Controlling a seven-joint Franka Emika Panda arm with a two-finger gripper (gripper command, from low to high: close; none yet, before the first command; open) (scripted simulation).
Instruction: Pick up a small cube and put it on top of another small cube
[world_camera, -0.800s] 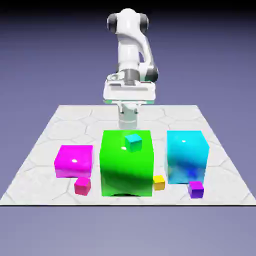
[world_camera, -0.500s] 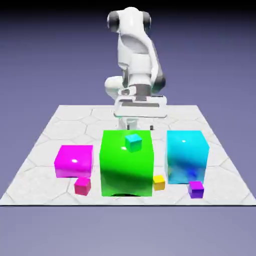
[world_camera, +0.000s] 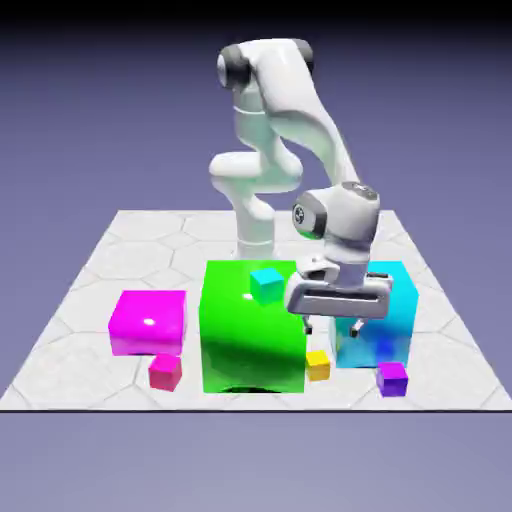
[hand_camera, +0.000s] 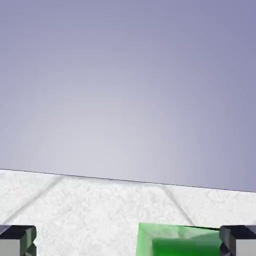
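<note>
End effector (world_camera: 334, 324) hung over the front of the bench (world_camera: 90, 290), in the gap between the big green block (world_camera: 252, 325) and the big cyan block (world_camera: 373, 312), w/ fingers spread wide and nothing between them, i.e. released. That placement looked like an approach: the arm (world_camera: 290, 110) reached out past the tall blocks so the hand could come down on the small stuff at the front edge w/o clipping a block face.

Purple cube (world_camera: 392, 378) sat on the bench just in front of the cyan block's lower corner, toward the exterior view's right, apart from the end effector and untouched. Yellow cube (world_camera: 318, 364) lay almost under the hand, beside the green block's front corner. Magenta cube (world_camera: 165, 372) sat well off to the exterior view's left, in front of the big magenta block (world_camera: 149, 322). A small teal cube (world_camera: 266, 284) rested on top of the green block.

Exterior view gave the whole layout and the open fingers. Hand view showed little: mostly backdrop, a strip of bench, a green slab (hand_camera: 177, 241) at the bottom edge (probably the green block, too cropped to be sure), and both finger tips (hand_camera: 17, 240) far apart. No purple cube there, so the hand wasn't yet aimed at it.
</note>
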